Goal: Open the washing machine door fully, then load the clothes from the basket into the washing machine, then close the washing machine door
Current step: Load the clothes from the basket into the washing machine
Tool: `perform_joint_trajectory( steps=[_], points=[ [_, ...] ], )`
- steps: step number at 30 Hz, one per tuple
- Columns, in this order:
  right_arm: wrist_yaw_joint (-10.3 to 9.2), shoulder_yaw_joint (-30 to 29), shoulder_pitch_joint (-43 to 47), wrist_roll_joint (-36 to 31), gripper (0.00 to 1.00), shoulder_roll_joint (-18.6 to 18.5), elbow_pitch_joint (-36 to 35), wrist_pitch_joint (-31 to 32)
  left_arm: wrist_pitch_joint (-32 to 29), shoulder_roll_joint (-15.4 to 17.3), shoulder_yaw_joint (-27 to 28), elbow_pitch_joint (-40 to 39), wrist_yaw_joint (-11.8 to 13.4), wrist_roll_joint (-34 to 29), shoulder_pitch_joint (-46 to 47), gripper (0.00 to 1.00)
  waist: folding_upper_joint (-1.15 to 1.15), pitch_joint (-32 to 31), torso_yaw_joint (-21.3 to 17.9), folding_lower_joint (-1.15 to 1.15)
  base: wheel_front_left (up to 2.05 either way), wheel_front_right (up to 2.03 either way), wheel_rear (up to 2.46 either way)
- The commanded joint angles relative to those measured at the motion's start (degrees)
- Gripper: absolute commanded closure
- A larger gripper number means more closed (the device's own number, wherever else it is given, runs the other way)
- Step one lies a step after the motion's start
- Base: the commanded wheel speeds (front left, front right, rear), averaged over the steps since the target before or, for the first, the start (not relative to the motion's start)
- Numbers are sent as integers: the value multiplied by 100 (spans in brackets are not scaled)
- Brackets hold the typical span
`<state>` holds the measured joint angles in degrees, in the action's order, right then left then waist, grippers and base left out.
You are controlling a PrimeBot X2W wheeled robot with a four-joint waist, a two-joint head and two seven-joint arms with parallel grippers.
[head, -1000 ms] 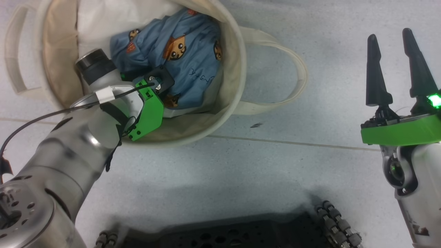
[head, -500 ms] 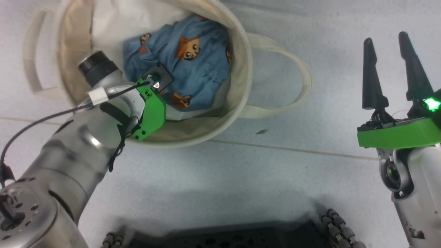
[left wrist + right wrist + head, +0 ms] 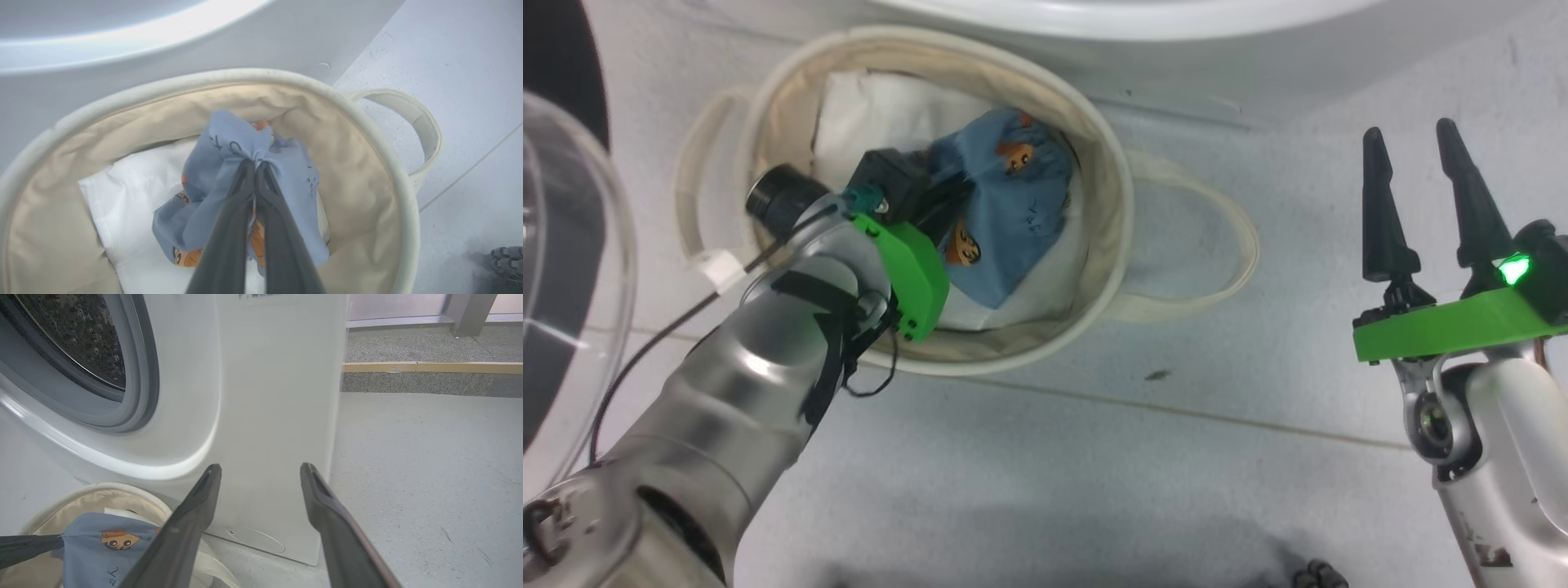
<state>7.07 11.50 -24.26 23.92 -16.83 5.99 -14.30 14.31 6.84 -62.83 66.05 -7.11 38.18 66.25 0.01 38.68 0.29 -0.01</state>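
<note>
Two grippers are working in front of us. Our left gripper is reaching down into the basket and pinching a bunched fold of the clothes. Its two dark fingers are pressing together on the light blue fabric, with only cloth between them. The fabric is gathering into a peak at the tips and hanging down from there over the white padding in the basket's bottom. Orange-brown cartoon figures are showing on its folds.

Our right gripper is hovering to the right of the basket, well apart from it. Its prongs are standing apart, holding nothing, and pointing toward the washing machine.

The basket is sitting on the pale floor just in front of the machine's white front, with one loop handle lying out toward our right side. We are seeing the machine's mouth open, the grey gasket ringing the steel drum. The washing machine door is standing swung open on our left, its clear glass bowl showing near the basket's left side.
</note>
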Motion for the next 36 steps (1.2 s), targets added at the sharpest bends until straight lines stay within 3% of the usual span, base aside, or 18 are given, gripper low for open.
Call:
perform_joint_trajectory(
  steps=[1,9,19,25,36],
  points=[
    [42,80,247,39,0,25,-131,-67,65,203,240,-219,-8,-12,6,100,-1,-248,56,1,0,0,0],
    [42,82,592,263,0,231,146,-69,68,596,1976,-1988,169,-473,-1116,100,-1,-1108,132,1,0,0,0],
    [42,200,1044,562,0,382,467,-69,68,444,3549,-3087,38,-930,-2295,100,-1,-2217,117,1,0,0,0],
    [42,287,1281,686,0,423,553,-70,68,320,3974,-3386,-12,-1064,-2502,100,-1,-2615,82,1,0,0,0],
    [42,275,1384,718,0,401,520,-70,69,315,4255,-3382,-26,-1499,-2095,100,-1,-2664,12,1,0,0,0]
  ],
)
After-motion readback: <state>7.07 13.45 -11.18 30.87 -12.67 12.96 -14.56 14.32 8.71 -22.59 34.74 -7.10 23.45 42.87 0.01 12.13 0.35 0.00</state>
